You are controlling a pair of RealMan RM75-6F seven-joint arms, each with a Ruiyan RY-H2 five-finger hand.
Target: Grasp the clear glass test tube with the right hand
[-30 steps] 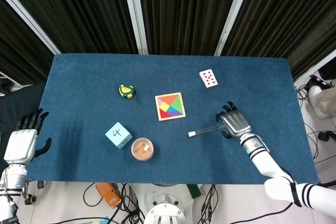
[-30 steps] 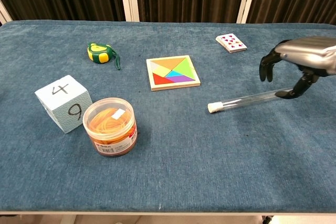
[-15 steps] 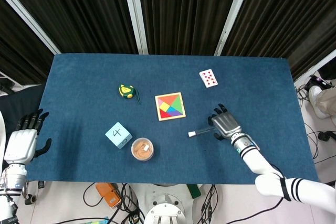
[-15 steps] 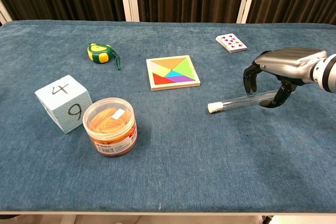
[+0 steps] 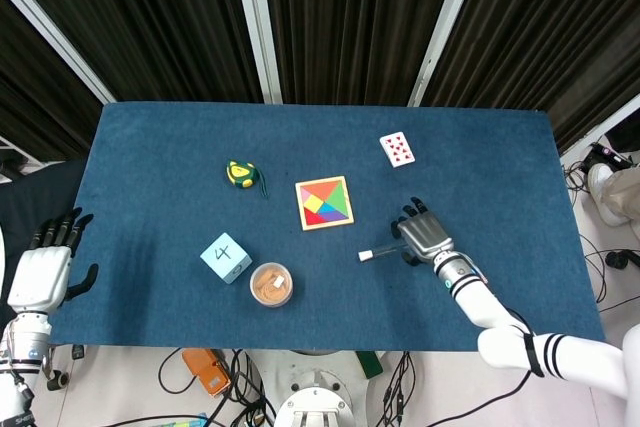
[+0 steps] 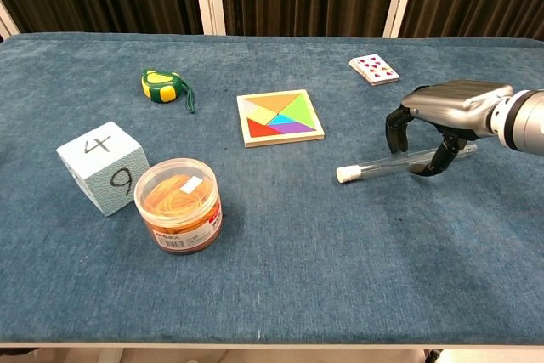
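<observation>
The clear glass test tube point(image 6: 374, 167) with a white cap lies flat on the blue table, cap end pointing left; in the head view the tube point(image 5: 377, 251) sits right of centre. My right hand point(image 6: 442, 112) arches over the tube's right half. Its fingers point(image 6: 396, 127) curl down on the far side and its thumb comes down at the tube's near side. The tube still rests on the cloth, and from above the right hand point(image 5: 425, 235) hides its right end. My left hand point(image 5: 42, 272) hangs open off the table's left edge.
A tangram puzzle point(image 6: 280, 117) lies just left of the hand, and a playing card point(image 6: 374, 69) lies behind it. On the left are a tape measure point(image 6: 163, 85), a numbered cube point(image 6: 104, 167) and a jar of rubber bands point(image 6: 179, 203).
My right hand has slid left along the tube, toward its cap, and dropped lower, with the fingers curling closer around it. The tube and left hand have not moved.
</observation>
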